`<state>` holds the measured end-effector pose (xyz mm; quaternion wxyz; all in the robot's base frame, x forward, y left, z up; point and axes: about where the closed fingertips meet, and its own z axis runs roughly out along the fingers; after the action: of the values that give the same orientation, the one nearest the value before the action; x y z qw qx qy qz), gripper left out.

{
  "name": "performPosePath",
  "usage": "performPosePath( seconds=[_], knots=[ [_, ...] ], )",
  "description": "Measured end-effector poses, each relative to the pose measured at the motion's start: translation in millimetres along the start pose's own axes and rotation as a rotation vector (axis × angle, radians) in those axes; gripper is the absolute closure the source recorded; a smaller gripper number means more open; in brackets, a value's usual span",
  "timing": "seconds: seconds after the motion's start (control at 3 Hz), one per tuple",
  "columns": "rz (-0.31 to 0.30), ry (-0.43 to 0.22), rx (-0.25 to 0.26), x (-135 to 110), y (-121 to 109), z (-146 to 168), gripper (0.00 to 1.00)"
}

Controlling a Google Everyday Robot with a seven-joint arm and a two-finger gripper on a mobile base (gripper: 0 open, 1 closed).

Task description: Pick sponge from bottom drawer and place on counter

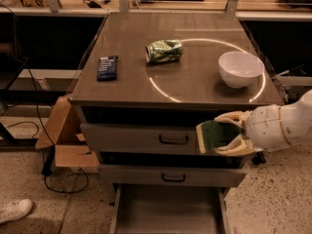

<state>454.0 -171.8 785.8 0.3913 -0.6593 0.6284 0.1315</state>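
Nearest, well below the jaws: bottom drawer (165, 212), pulled open, pale inside. Higher up, in front of the two upper drawers (139, 139): gripper (219, 134), jaws clamped on the sponge (210, 135), one above and one below, green scrub face toward the camera. Probably pinched across the pad's short side, though hard to tell from this angle. Light, soft, squashy, unbreakable; apt to bend or twist if caught by a corner, so best taken mid-body with moderate squeeze. Above and beyond the jaws: bench (195, 84), not yet reached. Just above the jaws, white bowl (240, 68) on the circle line (161, 89), worth avoiding at set-down. Up and left, crushed can (164, 50); farther left, dark packet (107, 67).
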Motion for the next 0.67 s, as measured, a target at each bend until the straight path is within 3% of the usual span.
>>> performPosePath(
  seconds=[0.33, 0.67],
  knots=[
    [-0.047, -0.079, -0.022, -25.8, -4.0, -20.3, 1.0],
    [-0.051, -0.083, -0.025, -26.8, -11.5, -19.1, 1.0]
  ],
)
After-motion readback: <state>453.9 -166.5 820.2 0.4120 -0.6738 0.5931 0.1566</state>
